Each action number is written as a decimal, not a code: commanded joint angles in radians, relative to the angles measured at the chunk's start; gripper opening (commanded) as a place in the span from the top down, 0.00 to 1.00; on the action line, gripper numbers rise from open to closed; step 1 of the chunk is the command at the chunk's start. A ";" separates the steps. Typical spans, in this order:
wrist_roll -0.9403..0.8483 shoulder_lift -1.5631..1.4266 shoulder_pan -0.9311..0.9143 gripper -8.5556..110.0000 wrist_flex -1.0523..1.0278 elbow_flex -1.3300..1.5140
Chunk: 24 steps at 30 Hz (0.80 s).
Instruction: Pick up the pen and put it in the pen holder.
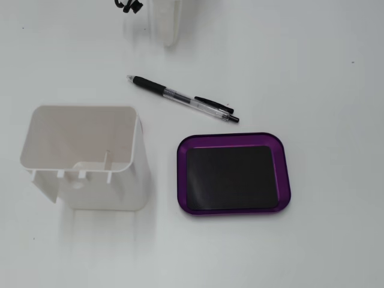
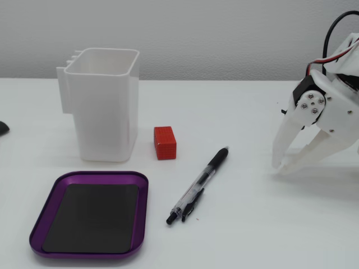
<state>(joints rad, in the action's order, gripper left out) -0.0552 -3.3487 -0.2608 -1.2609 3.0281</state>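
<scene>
A black and clear pen (image 1: 183, 99) lies flat on the white table, also seen in the other fixed view (image 2: 199, 185), between the holder and the arm. The white pen holder (image 1: 84, 157) stands upright with its mouth open, shown as well from the side (image 2: 105, 112). My white gripper (image 2: 279, 167) rests its tips on the table to the right of the pen, apart from it. Its fingertips meet and hold nothing. In a fixed view only its tip (image 1: 169, 37) shows at the top edge, beyond the pen's grip end.
A purple tray with a black insert (image 1: 183, 174) lies beside the holder, also in the other fixed view (image 2: 143, 213). A small red block (image 2: 165, 142) stands next to the holder. A dark object (image 2: 3, 128) sits at the left edge.
</scene>
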 commanded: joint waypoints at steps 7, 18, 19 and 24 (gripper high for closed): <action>-0.014 -0.069 -0.009 0.93 0.037 -0.006; -0.008 0.014 -0.012 0.93 0.038 -0.169; -0.012 0.051 -0.011 0.93 0.048 -0.198; -0.002 0.347 0.002 0.92 0.161 -0.385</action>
<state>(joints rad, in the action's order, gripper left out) -0.0629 -3.1784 -0.2684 -1.1536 2.7780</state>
